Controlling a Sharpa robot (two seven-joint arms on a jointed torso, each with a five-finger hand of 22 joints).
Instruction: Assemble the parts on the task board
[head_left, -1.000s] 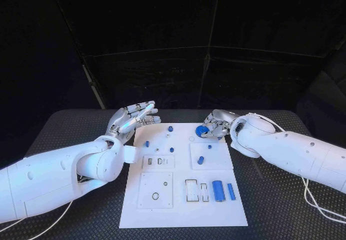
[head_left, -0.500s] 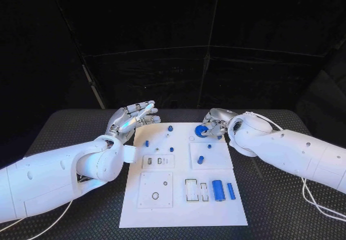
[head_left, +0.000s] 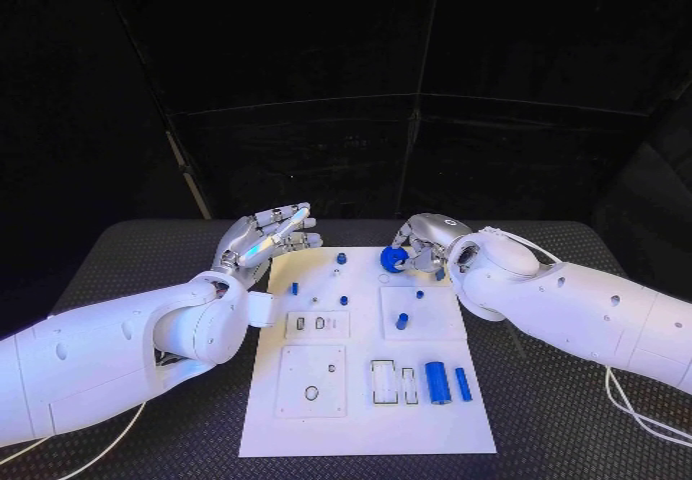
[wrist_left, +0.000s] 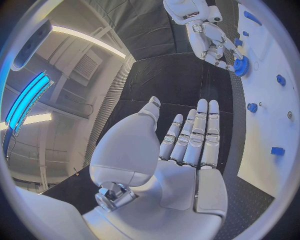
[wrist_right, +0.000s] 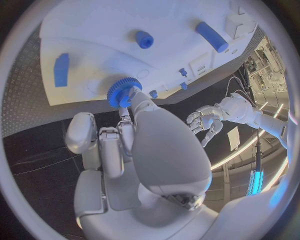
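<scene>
The white task board (head_left: 364, 420) lies in the middle of the black table. My right hand (head_left: 427, 243) is over the board's far edge and pinches a blue toothed gear (head_left: 391, 260) in its fingertips; the right wrist view shows the gear (wrist_right: 122, 92) close over the white board (wrist_right: 100, 35). I cannot tell whether the gear touches the board. My left hand (head_left: 268, 236) hovers beside the board's far left corner, fingers stretched out and apart, holding nothing. In the left wrist view my left hand (wrist_left: 187, 147) is bare, and beyond it is my right hand (wrist_left: 211, 39) with the gear (wrist_left: 241, 65).
Small blue pegs (head_left: 342, 257) stand on the far half of the board, and one stands at its middle right (head_left: 401, 321). A thick blue cylinder (head_left: 436, 381) and a thinner blue bar (head_left: 463, 383) lie near rectangular slots (head_left: 382, 381). A cable (head_left: 635, 410) trails at the right.
My right hand has carried the blue gear a little to the left along the board's far edge. The left hand has stayed where it was.
</scene>
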